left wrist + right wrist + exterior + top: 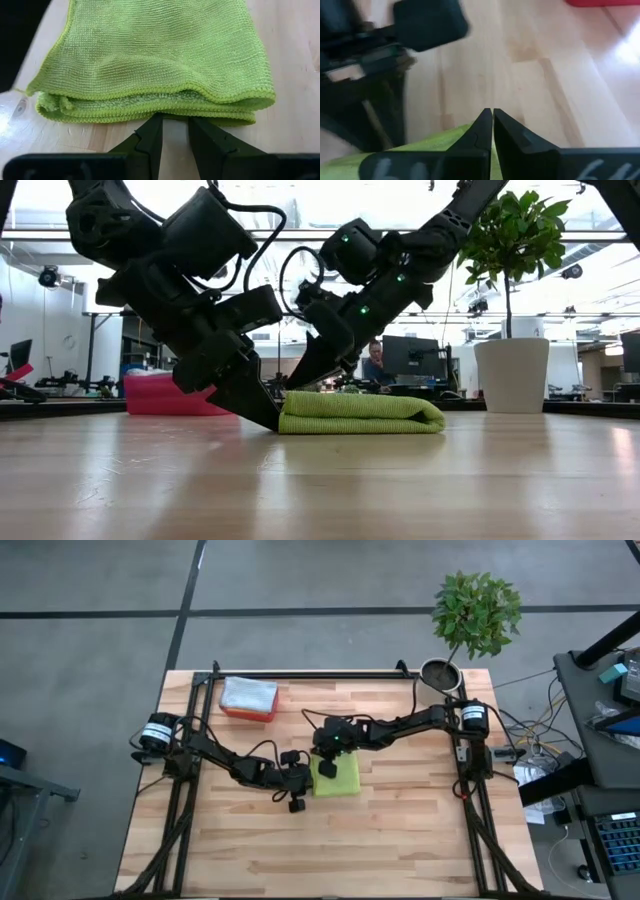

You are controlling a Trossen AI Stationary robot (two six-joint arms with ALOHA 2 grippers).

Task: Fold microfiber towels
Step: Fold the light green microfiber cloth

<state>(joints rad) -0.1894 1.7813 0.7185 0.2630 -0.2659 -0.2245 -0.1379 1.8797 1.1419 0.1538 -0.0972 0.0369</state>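
A lime green towel lies folded in several layers on the wooden table, flat on its underside. My left gripper slants down from the table's left. Its fingers stand a little apart at the towel's left edge, with bare wood showing in the gap. My right gripper is shut with nothing visible between its fingers. It points down over the towel's far left corner, reaching in from the right. My left gripper meets the towel's layered left edge with both fingertips, about midway along that edge. It comes slanting down from the table's left, tips at table height. Nothing is pinched, and the towel lies flat. My right gripper hangs just over the towel's top layer. Whether it touches the cloth, I cannot tell.
A pink-red bin holding pale cloth stands at the far left of the table. A potted plant stands at the far right corner. The near half of the table is bare wood. A person sits in the room behind.
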